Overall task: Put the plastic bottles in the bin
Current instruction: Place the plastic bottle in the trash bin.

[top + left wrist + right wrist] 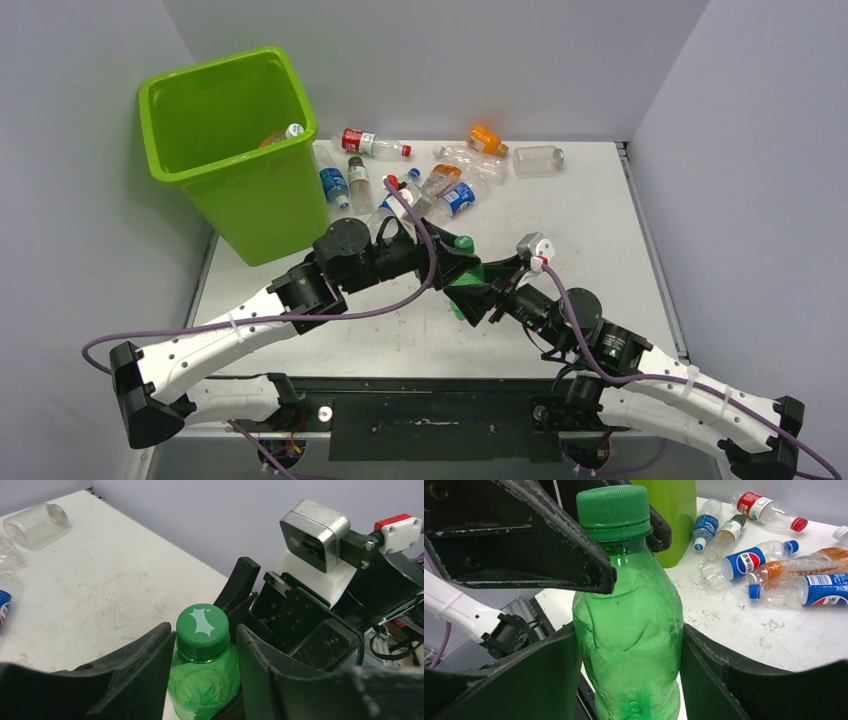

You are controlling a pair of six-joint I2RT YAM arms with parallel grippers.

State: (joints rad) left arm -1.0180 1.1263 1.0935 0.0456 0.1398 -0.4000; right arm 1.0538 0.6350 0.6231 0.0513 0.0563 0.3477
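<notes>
A green bottle point(466, 278) with a green cap is held upright above the table's near middle, between both grippers. My left gripper point(455, 258) is closing on its neck and shoulder just under the cap; in the left wrist view point(205, 632) its fingers are at both sides of the green bottle point(202, 675). My right gripper point(492, 295) is shut on the dented body of the green bottle point(631, 630), its fingers point(549, 670) flat against both sides. The lime-green bin point(262, 205) stands at the far left with a bottle point(285, 134) inside.
Several loose bottles lie at the back of the table: a red-labelled one point(370, 143), an orange one point(487, 140), a clear one point(538, 158) and blue-labelled ones point(333, 185), also in the right wrist view point(749, 562). Grey walls enclose the table.
</notes>
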